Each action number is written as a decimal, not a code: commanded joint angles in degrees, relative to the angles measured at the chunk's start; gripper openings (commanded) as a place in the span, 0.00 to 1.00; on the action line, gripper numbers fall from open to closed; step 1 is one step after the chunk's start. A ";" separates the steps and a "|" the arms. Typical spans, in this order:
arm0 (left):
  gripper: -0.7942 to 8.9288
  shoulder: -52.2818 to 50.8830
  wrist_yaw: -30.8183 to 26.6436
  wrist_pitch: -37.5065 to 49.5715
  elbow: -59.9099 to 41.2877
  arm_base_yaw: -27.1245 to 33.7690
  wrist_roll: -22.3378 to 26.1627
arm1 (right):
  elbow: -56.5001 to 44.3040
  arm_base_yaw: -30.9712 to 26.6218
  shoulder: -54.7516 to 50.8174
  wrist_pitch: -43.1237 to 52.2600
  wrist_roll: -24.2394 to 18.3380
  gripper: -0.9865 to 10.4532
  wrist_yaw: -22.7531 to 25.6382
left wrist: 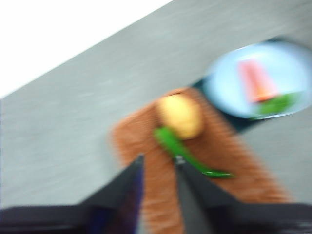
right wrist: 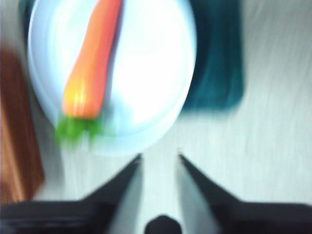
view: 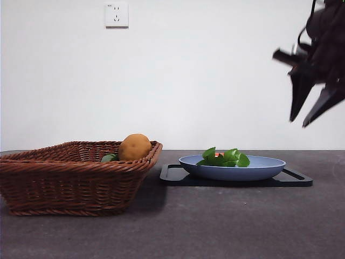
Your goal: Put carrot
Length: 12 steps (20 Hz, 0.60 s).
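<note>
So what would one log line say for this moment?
carrot: lying on blue plate | right gripper: open, raised above plate | left gripper: open, over basket

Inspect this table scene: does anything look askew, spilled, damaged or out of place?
Nothing stands out. The orange carrot with green leaves lies inside the round blue plate, which sits level on the flat black tray. The yellow-orange lump rests in the brown wicker basket. Both wrist views are blurred.

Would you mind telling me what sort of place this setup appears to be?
Probably an indoor lab or test bench dressed as a kitchen scene: a plain white wall with a socket, a dark table, and a wicker basket beside a blue plate holding a carrot.
</note>
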 commanded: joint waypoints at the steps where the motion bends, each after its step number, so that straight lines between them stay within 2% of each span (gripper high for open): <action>1: 0.09 1.84 -0.35 -0.42 0.68 3.28 5.01 | 0.24 2.14 -3.23 -4.57 -6.56 0.09 2.47; 3: 0.09 2.32 1.92 -1.22 -0.68 8.92 6.67 | -2.84 4.68 -8.72 -4.02 -6.71 0.09 6.43; 5: 0.09 1.60 7.67 -0.20 -4.31 15.78 7.48 | -8.87 7.15 -15.15 1.38 -6.47 0.09 10.67; 8: 0.09 -3.41 16.94 7.85 -15.17 26.05 7.45 | -24.48 10.80 -28.81 18.27 -3.58 0.09 15.26; 12: 0.09 -17.35 29.18 22.32 -30.99 33.16 3.52 | -43.39 14.49 -47.19 38.66 -1.22 0.09 20.28</action>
